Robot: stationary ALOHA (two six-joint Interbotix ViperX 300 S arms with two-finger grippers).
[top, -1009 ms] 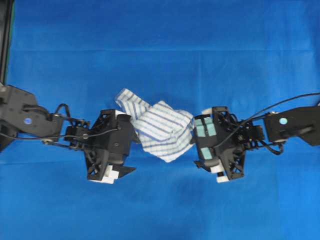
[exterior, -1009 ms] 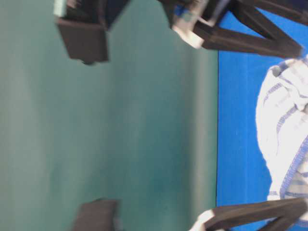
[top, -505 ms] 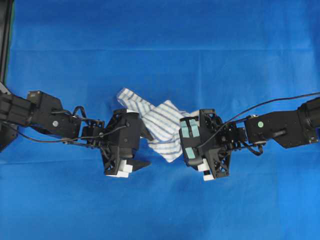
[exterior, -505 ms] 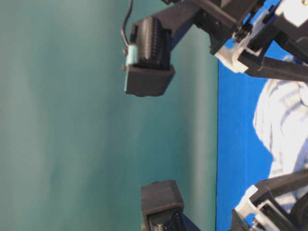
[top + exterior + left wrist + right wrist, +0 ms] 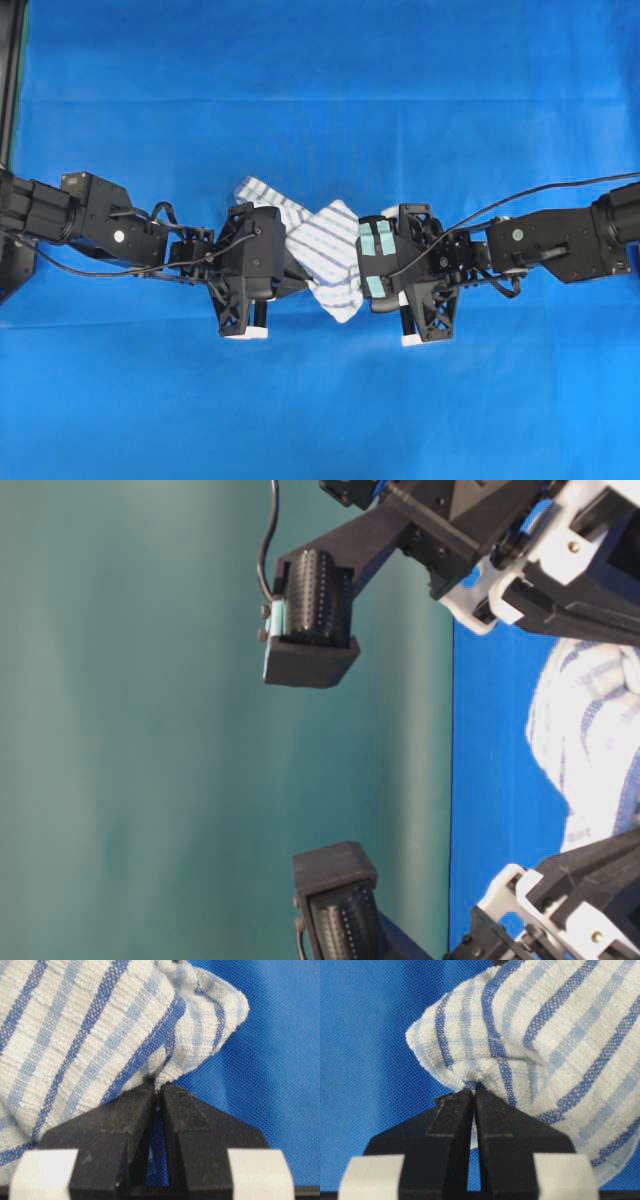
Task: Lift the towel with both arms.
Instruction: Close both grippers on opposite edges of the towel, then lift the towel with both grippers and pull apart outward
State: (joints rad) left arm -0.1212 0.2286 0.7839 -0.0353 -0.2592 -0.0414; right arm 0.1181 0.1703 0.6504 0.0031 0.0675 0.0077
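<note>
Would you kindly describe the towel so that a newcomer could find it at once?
Look to the middle of the blue table covering, between the left gripper and the right gripper. The crumpled towel lies there, pinched by both; it alone is white with blue stripes.

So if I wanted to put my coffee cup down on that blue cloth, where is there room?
The blue table covering is bare along the whole far strip above the arms and the whole near strip below them. The middle band is crowded: the left gripper and right gripper are each shut on the towel between them.
</note>
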